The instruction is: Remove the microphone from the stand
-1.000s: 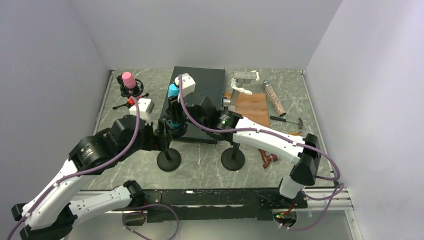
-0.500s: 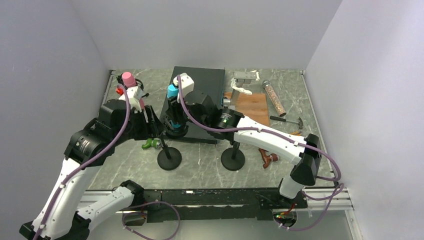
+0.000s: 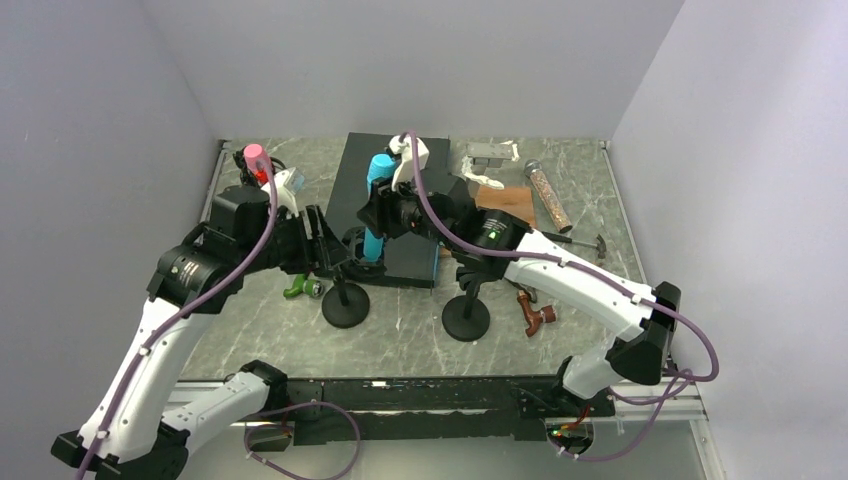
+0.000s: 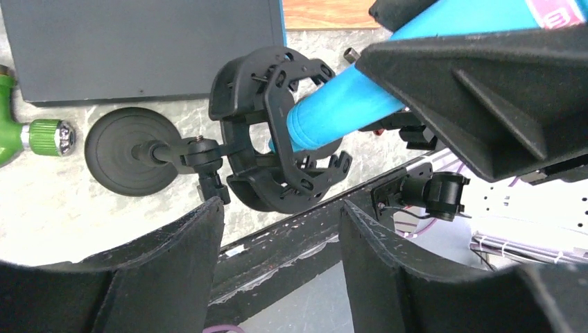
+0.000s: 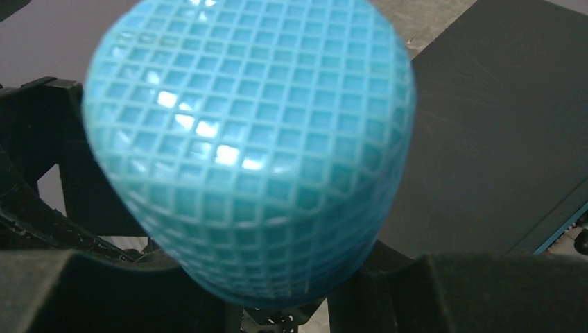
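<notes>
The blue microphone (image 3: 377,195) stands tilted, its mesh head (image 5: 249,139) filling the right wrist view. My right gripper (image 3: 388,215) is shut on its body. In the left wrist view the microphone's blue body (image 4: 340,104) slants down to the left, and its lower end still sits inside the ring of the black shock mount (image 4: 277,132). The mount tops a stand with a round black base (image 3: 345,306). My left gripper (image 3: 333,257) is open and empty, just left of the mount; its fingers (image 4: 173,270) hold nothing between them.
A pink microphone (image 3: 254,157) stands at the back left. A second round stand base (image 3: 466,318) sits right of the first. A green tool (image 3: 300,289), a black box (image 3: 400,165), a wooden board (image 3: 507,212), a brown microphone (image 3: 548,196), a hammer (image 3: 575,240) and a brown clamp (image 3: 535,312) lie around.
My right gripper has raised the blue microphone up and to the right, with its lower end still in the mount. My left gripper has closed partway and moved a little.
</notes>
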`<action>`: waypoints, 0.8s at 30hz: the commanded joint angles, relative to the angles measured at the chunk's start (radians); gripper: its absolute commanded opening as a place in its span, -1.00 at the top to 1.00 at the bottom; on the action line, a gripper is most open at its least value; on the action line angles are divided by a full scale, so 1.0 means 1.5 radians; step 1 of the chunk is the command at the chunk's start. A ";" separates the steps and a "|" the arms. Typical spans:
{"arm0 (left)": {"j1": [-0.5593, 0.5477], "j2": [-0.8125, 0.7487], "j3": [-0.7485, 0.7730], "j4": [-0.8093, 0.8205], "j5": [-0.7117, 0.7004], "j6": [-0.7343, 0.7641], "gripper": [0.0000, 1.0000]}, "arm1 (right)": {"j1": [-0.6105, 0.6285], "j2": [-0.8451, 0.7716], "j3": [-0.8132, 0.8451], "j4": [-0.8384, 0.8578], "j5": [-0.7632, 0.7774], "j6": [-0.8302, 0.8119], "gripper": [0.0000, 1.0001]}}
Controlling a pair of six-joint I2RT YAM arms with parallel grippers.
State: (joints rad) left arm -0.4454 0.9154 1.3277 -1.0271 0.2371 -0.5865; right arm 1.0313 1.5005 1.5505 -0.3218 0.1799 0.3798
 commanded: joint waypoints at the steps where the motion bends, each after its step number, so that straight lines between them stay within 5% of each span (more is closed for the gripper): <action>1: 0.008 0.012 -0.004 0.041 0.040 -0.010 -0.32 | -0.019 -0.022 -0.019 -0.006 -0.040 0.030 1.00; 9: 0.042 0.014 -0.015 0.043 0.030 -0.011 -0.26 | -0.040 -0.002 0.006 -0.022 -0.060 0.020 1.00; 14: 0.076 0.033 0.010 0.057 0.059 0.007 -0.55 | -0.043 0.007 0.017 -0.030 -0.067 0.014 1.00; 24: 0.099 0.071 -0.017 0.094 0.081 0.025 -0.25 | -0.044 0.032 0.064 -0.049 -0.078 -0.007 1.00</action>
State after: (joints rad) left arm -0.3138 1.0237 1.3140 -0.9405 0.3344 -0.5751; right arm 0.9672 1.5387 1.5784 -0.3897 0.0875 0.3923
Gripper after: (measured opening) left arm 0.654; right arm 0.407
